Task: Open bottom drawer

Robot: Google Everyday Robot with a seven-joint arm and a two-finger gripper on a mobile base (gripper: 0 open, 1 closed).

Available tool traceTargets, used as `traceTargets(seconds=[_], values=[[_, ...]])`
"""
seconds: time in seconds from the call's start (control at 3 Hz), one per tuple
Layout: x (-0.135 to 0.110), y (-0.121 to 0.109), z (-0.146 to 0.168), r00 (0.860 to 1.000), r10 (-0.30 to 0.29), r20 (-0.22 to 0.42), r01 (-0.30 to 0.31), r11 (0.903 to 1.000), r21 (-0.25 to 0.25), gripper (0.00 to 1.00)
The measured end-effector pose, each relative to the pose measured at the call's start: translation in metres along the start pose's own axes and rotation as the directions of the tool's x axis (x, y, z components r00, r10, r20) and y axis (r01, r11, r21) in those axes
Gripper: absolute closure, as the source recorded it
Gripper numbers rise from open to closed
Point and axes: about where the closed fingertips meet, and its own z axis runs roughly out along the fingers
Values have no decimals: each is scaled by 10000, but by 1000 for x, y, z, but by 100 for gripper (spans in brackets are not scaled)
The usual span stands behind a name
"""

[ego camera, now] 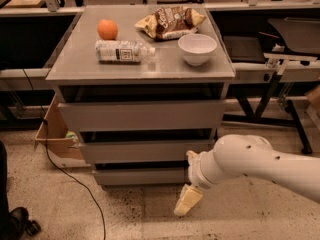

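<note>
A grey cabinet (142, 115) holds 3 drawers. The bottom drawer (142, 175), lowest and slimmest, looks shut. Just right of its end, near the floor, hangs the pincer (189, 200); its jaws are wide apart. This looks like the approach. Next it must catch the handleless front's edge and pull outward.

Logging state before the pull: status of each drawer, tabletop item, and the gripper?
bottom drawer: shut
middle drawer: shut
top drawer: shut
bottle: lying on side
bowl: upright
chip bag: lying flat
gripper: low, by bottom drawer's right end
</note>
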Motion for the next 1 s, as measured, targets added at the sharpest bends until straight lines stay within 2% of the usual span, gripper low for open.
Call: traceTargets(seconds=[0.33,1.0], values=[[3,0,38,9981,464,398,-467,9989,60,0],[6,-2,49,9959,689,589,-702,9973,193,0]])
